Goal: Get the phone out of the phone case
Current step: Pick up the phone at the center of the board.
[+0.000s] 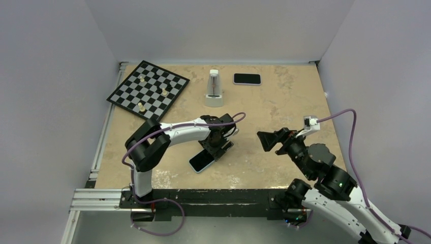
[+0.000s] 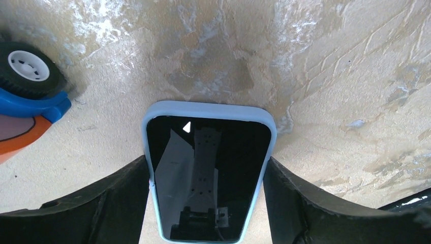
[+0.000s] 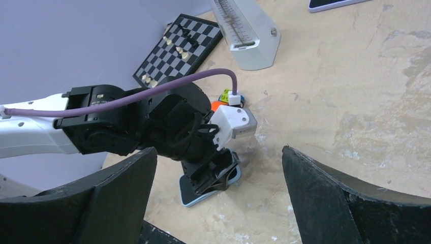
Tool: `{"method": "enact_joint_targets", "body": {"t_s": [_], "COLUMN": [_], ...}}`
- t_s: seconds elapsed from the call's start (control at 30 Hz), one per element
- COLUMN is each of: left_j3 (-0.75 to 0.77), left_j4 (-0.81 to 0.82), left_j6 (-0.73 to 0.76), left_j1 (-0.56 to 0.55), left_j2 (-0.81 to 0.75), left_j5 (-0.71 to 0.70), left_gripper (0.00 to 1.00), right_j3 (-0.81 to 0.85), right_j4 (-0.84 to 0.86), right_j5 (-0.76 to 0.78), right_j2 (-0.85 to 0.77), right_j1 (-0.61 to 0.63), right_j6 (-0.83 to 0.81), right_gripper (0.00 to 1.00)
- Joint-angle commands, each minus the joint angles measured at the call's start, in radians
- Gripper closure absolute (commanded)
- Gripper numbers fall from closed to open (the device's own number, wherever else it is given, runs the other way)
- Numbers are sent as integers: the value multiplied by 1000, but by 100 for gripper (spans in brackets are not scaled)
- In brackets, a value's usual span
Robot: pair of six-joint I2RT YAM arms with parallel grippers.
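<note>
The phone (image 2: 213, 178), its black screen facing up, sits in a light blue phone case (image 2: 208, 108) and lies flat on the table. My left gripper (image 2: 208, 168) straddles its far end, and both black fingers (image 2: 127, 198) press against the case's long sides. From above, the left gripper (image 1: 219, 147) covers the far end of the phone (image 1: 202, 161). My right gripper (image 1: 264, 141) hovers open to the right, apart from the phone, with nothing between its fingers. The right wrist view shows the case (image 3: 195, 195) under the left arm's head.
A chessboard (image 1: 148, 89) with a few pieces lies at the back left. A white metronome (image 1: 215, 89) and a second dark phone (image 1: 247, 79) stand at the back. A toy car (image 2: 25, 76) with a blue fender sits behind the case.
</note>
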Motion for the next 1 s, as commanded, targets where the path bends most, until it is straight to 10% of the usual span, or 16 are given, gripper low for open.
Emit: {"method": "enact_joint_targets", "body": {"t_s": [0.0,0.33,0.97], "left_j3": [-75,-149,-143], "left_j4": [68,133,237], "left_j6": [-36,-187,-577], "left_j1": [14,68,117], "left_j2": [-22,-287,-594], "left_j5": [-21,-54,-4], "left_gripper": [82,100,100], "right_j3": [20,-43,-244], "right_j4": [-17,-24,584], "right_j5": [53,92,-518], "right_j2": [5,175,373], "right_j1": [2,2,-34], "right_j6": [27,119,-137], "right_gripper": [3,2,2]}}
